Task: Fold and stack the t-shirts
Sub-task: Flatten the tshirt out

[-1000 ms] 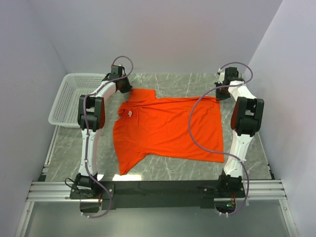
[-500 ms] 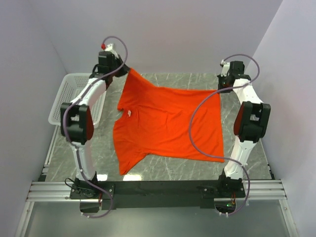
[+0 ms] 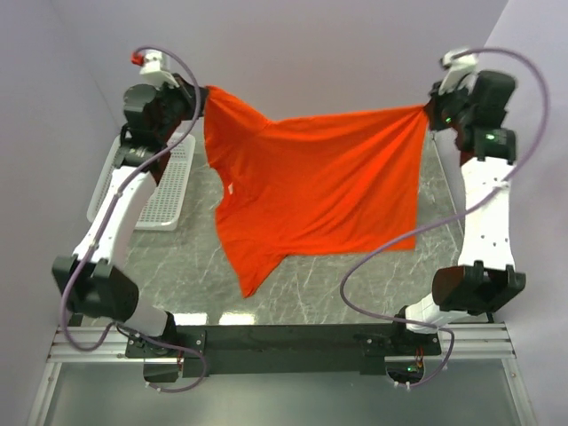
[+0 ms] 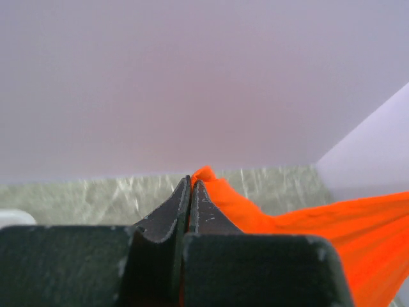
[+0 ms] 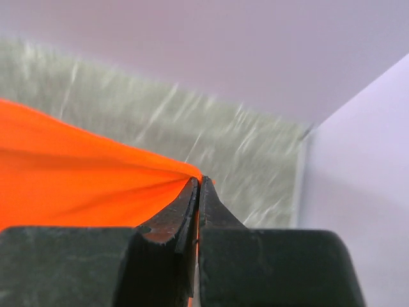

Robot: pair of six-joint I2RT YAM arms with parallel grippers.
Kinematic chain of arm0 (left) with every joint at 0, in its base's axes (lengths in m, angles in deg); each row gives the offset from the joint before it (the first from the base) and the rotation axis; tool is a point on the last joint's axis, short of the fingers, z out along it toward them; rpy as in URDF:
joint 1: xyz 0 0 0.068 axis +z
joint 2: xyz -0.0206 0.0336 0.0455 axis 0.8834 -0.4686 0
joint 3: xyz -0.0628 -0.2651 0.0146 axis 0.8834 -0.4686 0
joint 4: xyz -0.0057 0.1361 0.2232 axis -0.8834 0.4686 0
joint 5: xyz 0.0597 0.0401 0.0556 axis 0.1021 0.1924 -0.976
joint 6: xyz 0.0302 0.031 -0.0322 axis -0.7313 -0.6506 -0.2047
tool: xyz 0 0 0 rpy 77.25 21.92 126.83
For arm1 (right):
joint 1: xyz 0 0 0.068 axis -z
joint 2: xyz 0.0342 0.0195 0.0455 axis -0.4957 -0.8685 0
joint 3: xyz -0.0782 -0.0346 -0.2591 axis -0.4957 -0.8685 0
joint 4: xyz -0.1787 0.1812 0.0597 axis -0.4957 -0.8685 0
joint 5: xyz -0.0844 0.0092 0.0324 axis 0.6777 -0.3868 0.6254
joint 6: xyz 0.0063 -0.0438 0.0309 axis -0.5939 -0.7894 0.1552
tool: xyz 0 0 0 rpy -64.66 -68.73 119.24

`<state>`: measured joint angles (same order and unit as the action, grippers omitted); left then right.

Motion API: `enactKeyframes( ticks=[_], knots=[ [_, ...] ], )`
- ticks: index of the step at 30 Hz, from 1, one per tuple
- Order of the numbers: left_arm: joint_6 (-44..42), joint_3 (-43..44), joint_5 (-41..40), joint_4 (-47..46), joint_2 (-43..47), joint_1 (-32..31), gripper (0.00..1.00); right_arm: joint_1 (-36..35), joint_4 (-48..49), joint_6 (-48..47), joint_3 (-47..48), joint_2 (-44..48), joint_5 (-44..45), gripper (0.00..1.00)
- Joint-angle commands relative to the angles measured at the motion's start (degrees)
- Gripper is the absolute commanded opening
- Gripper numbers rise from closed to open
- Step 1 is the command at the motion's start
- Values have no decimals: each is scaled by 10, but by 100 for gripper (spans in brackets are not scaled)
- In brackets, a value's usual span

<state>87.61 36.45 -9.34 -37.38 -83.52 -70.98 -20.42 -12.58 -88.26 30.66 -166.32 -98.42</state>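
I can't read any text, brand, number or sign from here. The only candidate is the small white neck label on the t-shirt, toward its left side, and any print on it is too small to make out.

White mesh basket on my left at the table's edge, grey marble table below me, pale lilac walls behind and on both sides, metal rail along the near edge.

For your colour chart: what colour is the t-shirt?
Plain bright orange-red t-shirt, clearest in the top external view.
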Motion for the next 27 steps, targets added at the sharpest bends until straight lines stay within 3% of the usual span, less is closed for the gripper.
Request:
enactKeyframes(
  ticks=[1, 8, 17, 22, 27],
  knots=[
    [-38, 42, -40, -43, 81, 3, 0, 19, -8, -6, 103, 49, -19, 0],
    [-74, 136, -86, -78, 173, 3, 1, 43, 18, 15, 264, 109, -30, 0],
    [-50, 265, -36, -120, 185, 3, 1, 55, 83, 60, 378, 164, 13, 0],
    [-49, 293, -40, -119, 177, 3, 1, 57, 97, 43, 376, 177, 50, 0],
    [-48, 270, -52, -114, 164, 3, 1, 57, 101, 36, 283, 200, 36, 0]
  ],
)
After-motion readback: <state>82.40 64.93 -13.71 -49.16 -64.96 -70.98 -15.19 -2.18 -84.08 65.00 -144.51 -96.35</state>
